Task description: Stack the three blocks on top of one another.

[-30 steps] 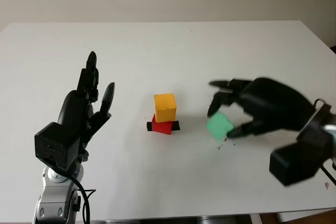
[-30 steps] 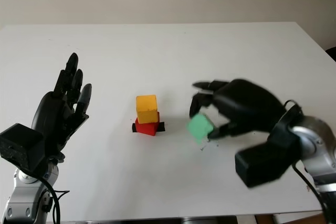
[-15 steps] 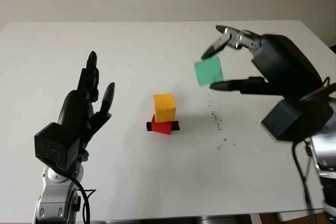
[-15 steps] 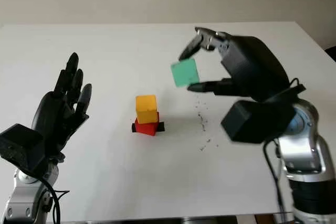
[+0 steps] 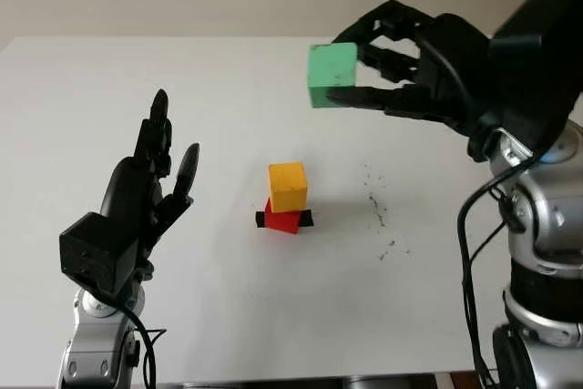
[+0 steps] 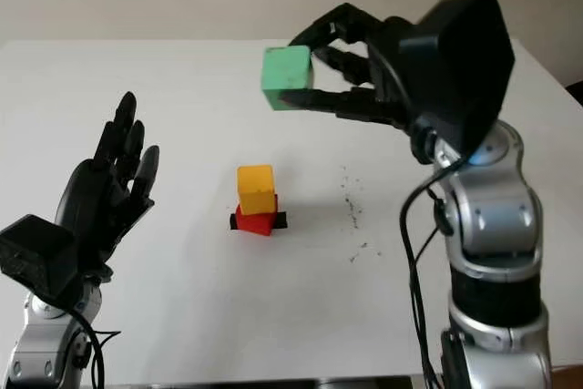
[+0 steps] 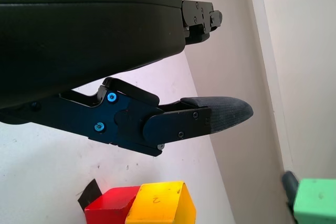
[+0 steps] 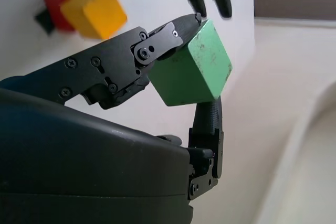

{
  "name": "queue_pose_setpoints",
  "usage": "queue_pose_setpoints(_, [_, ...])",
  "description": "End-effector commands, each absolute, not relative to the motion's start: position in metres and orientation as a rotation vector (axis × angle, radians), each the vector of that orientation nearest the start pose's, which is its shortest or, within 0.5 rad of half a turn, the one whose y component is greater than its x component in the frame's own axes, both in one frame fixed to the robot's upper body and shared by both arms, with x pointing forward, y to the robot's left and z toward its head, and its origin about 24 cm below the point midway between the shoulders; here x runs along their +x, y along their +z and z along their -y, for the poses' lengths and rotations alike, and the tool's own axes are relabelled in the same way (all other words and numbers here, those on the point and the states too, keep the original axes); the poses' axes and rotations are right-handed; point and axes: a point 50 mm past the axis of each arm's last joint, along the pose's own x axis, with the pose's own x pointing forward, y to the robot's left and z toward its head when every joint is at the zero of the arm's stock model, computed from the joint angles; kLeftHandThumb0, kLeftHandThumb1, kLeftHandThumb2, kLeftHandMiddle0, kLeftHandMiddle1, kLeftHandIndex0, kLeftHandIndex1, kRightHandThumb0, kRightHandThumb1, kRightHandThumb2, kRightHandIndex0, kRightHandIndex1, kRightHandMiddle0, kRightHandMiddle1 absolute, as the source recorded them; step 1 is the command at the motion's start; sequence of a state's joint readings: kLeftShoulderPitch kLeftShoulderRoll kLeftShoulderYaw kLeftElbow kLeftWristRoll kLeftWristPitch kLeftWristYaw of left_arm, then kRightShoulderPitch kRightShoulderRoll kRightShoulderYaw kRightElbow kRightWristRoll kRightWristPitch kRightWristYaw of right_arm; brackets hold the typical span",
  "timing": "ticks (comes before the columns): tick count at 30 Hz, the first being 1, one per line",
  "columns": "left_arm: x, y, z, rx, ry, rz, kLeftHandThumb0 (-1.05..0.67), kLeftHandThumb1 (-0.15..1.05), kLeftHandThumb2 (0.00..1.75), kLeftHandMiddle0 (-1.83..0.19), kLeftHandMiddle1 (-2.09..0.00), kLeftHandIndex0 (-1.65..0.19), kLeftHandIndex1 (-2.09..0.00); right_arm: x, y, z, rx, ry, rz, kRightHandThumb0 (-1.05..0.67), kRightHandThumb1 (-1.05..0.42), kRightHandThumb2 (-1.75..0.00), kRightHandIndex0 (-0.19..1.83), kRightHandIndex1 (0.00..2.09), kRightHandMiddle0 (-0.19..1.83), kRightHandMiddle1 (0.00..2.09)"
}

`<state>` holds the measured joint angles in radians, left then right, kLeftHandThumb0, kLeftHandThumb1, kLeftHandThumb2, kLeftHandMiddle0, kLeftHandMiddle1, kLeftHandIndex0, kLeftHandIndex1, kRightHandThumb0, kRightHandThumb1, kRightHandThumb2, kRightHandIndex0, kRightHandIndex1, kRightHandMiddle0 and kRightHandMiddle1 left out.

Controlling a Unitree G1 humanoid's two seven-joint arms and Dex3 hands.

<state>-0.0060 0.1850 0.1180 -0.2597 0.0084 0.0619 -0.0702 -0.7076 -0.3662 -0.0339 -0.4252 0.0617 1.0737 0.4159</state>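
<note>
A yellow block sits on a red block near the middle of the white table; black tape lies under the red one. High above the table, up and to the right of this stack, my right hand is shut on a green block, pinched between its fingers. The same green block fills the grasp in the right wrist view. My left hand is raised open to the left of the stack, holding nothing.
Small dark specks mark the table to the right of the stack. The table's far edge meets a pale wall.
My right hand has lifted the green block from the table right of the stack and carried it up and leftward. The left hand and the two stacked blocks have not moved.
</note>
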Motion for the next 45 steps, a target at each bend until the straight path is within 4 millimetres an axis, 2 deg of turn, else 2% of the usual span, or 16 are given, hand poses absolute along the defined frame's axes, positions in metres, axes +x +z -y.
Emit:
queue_pose_setpoints(1, [0.248, 0.109, -0.198, 0.218, 0.036, 0.219, -0.68, 1.05, 0.53, 0.09, -0.06, 0.08, -0.05, 0.304, 0.243, 0.141, -0.294, 0.437, -0.029, -0.41, -1.01, -0.06, 0.26, 0.01, 0.16, 1.68])
queue_pose_setpoints(17, [0.248, 0.108, -0.198, 0.213, 0.04, 0.217, -0.67, 1.05, 0.52, 0.09, -0.06, 0.08, -0.05, 0.318, 0.211, 0.129, -0.311, 0.565, -0.226, -0.43, -0.99, -0.05, 0.32, 0.05, 0.28, 1.61])
queue_pose_setpoints(31, [0.249, 0.11, -0.199, 0.219, 0.037, 0.22, -0.67, 1.05, 0.53, 0.08, -0.06, 0.07, -0.06, 0.315, 0.183, 0.126, -0.271, 0.597, -0.181, -0.45, -0.98, -0.05, 0.27, 0.03, 0.27, 1.58])
queue_pose_setpoints(45, [0.248, 0.109, -0.2, 0.209, 0.046, 0.217, -0.69, 1.05, 0.51, 0.06, -0.06, 0.06, -0.06, 0.315, 0.165, 0.125, -0.283, 0.588, -0.187, -0.46, -0.97, -0.05, 0.25, 0.03, 0.25, 1.63])
